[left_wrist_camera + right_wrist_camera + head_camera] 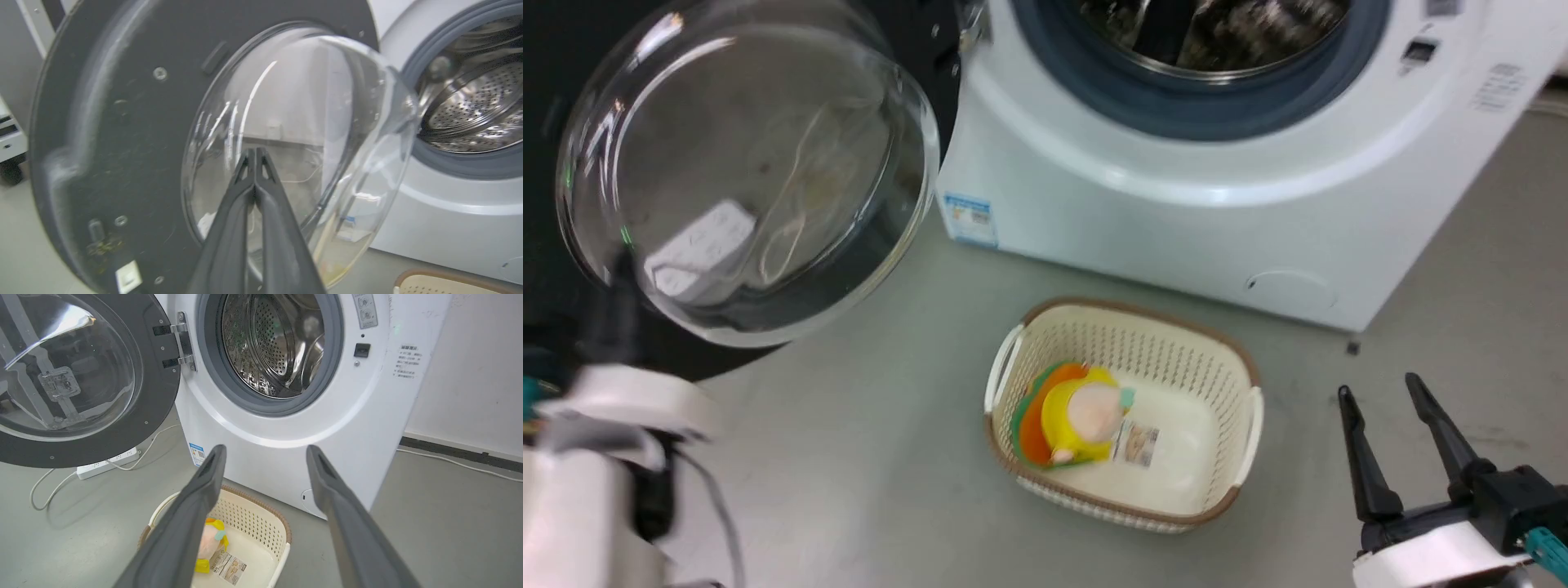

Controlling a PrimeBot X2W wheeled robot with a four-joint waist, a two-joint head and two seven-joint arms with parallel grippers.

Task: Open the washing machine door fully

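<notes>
Status: opening step looks nearly or wholly done.

- washing machine [294, 428]: white front stands ahead of the right gripper [265, 451] and off to the right of the left gripper [255, 153]. Mouth uncovered, steel drum [269, 343] exposed all round.
- door [157, 404]: swung well clear of the mouth on its hinge, inner face turned outward, directly ahead of the left fingertips and up-left of the right ones. Judged past square to the front. Whether the hinge has travel left, cannot tell.
- glass bowl [306, 102]: bulges toward the left gripper, and the fingertips point at its lower middle. Touching or just short, cannot tell.
- basket [1160, 351]: on the floor below and before the right gripper, near the machine's front and apart from the door. Soft toy [1082, 412] inside.
- Left gripper: fingers pressed together, nothing between them.
- Right gripper: fingers spread wide, empty, well apart from door and machine.

Left to do, by my reckoning: at most a last nudge outward on the door, then withdraw.
</notes>
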